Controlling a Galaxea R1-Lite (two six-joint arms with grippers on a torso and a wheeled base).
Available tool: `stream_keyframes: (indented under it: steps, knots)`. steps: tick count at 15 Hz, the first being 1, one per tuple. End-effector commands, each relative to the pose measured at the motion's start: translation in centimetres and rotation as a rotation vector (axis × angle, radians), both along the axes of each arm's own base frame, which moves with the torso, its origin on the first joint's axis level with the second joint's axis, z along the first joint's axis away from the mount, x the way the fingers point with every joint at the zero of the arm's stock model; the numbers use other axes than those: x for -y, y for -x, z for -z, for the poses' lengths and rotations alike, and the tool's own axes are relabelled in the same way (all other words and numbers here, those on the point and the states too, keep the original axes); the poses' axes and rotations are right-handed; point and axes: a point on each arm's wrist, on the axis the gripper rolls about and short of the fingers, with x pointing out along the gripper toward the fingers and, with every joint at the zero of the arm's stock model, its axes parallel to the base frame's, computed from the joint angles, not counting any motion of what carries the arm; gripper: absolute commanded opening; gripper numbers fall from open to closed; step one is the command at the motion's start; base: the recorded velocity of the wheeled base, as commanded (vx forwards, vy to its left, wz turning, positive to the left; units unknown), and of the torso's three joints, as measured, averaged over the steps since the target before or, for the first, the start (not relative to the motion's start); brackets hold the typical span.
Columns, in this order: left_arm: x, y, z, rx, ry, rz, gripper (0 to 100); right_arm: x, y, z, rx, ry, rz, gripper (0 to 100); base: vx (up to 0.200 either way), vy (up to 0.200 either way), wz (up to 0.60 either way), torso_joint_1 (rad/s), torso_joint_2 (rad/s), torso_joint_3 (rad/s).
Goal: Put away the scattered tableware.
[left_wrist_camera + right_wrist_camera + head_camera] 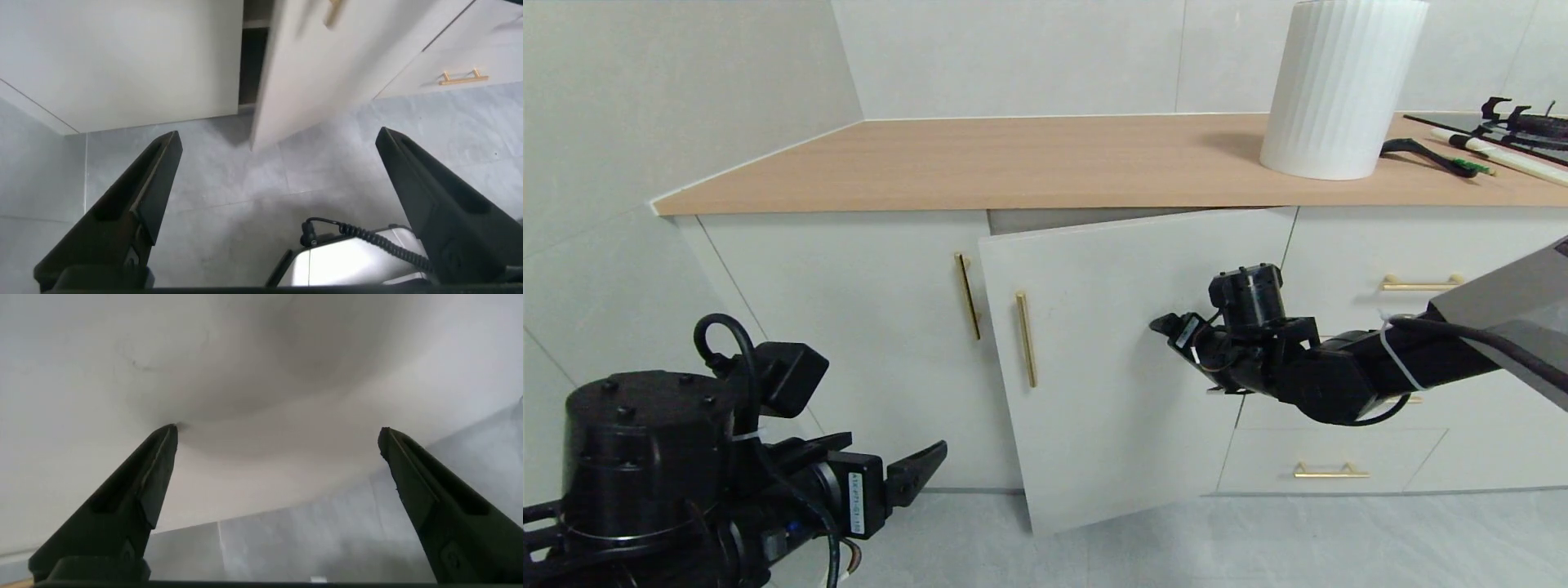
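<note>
Scattered tableware lies at the counter's far right: a black utensil with a green end point(1431, 155) and a long white stick-like piece point(1507, 157). A tall white ribbed container point(1339, 86) stands beside them. Below the counter, a white cabinet door point(1127, 367) with a gold bar handle point(1026, 339) hangs partly ajar. My right gripper point(1168, 327) is at the door's outer face, to the right of the handle, open, with the white panel point(270, 367) close in front of it. My left gripper point(923, 469) hangs low at the left above the floor, open and empty point(278, 147).
The neighbouring door, with its own gold handle point(967, 296), is closed. Drawers with gold handles point(1421, 283) point(1331, 471) sit to the right. A black stove grate point(1531, 122) is at the counter's far right. The wooden counter point(1013, 159) is bare on the left. The floor is grey tile point(245, 188).
</note>
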Motion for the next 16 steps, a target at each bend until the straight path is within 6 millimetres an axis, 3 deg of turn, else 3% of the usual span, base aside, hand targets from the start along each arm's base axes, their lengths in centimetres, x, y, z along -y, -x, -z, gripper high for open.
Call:
stream_keyframes:
  steps: [1, 9, 16]
  knots:
    - [0.0, 0.0, 0.1, -0.002, -0.002, -0.001, 100, -0.3, -0.8, 0.6, -0.005, -0.016, 0.020, 100, 0.000, 0.000, 0.00, 0.000, 0.00, 0.000]
    - [0.0, 0.0, 0.0, -0.001, -0.001, -0.001, 100, -0.4, -3.1, 1.5, 0.025, -0.020, 0.139, 100, 0.000, 0.000, 0.00, 0.000, 0.00, 0.000]
    - [0.0, 0.0, 0.0, -0.001, -0.001, -0.002, 100, -0.2, -3.2, 1.4, 0.030, -0.019, 0.150, 100, 0.000, 0.000, 0.00, 0.000, 0.00, 0.000]
